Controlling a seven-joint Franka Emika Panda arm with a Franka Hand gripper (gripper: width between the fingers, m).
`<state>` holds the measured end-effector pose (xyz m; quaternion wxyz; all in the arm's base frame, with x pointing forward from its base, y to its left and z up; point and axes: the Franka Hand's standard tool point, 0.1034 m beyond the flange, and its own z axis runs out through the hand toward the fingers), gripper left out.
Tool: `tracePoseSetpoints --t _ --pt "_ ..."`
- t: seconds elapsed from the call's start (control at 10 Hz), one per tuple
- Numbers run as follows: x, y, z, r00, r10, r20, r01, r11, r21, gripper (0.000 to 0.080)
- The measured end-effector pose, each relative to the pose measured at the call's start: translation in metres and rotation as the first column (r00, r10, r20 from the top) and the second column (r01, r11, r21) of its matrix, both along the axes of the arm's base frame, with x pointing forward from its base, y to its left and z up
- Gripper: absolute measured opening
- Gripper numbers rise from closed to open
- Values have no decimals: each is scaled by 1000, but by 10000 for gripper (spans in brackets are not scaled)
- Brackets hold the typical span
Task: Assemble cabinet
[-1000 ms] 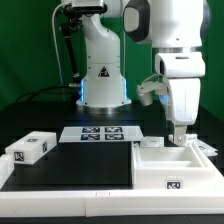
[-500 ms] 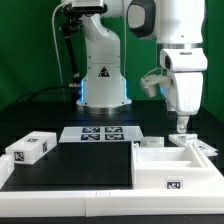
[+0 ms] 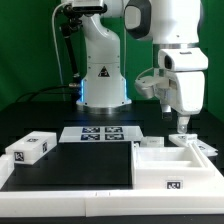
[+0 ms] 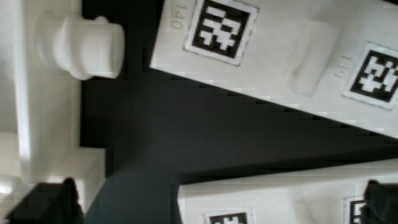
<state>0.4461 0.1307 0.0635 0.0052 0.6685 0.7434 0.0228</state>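
Note:
The white cabinet body (image 3: pixel 170 166), an open box with a tag on its front, lies at the exterior view's right. A small white tagged block (image 3: pixel 30 148) lies on the black mat at the left. Another small white part (image 3: pixel 150 143) lies beside the box's far corner. My gripper (image 3: pixel 182 126) hangs just above the far right part of the box, holding nothing. In the wrist view the gripper (image 4: pixel 214 205) is open, its dark fingertips (image 4: pixel 50 202) wide apart over a tagged white panel (image 4: pixel 294 190). A second tagged panel (image 4: pixel 267 50) and a round white knob (image 4: pixel 89 45) lie beyond.
The marker board (image 3: pixel 100 133) lies flat behind the black mat (image 3: pixel 80 165). The robot's white base (image 3: pixel 102 75) stands at the back centre, with cables and a stand behind it at the left.
My gripper has shifted slightly away from the exterior view's camera, at the same height, over the cabinet body. The parts on the table have not moved.

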Motion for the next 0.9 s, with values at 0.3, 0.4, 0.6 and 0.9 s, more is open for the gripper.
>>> tracePoseSetpoints --t 0.3,0.4,0.6,0.9 --pt "-18 25 -6 999 36 16 -36 999 29 797" --pt "-24 34 -10 999 41 8 -41 999 30 797" --pt "-21 28 -10 1000 28 8 -29 999 29 797" --pt "-33 35 -20 999 41 0 -41 998 40 797"
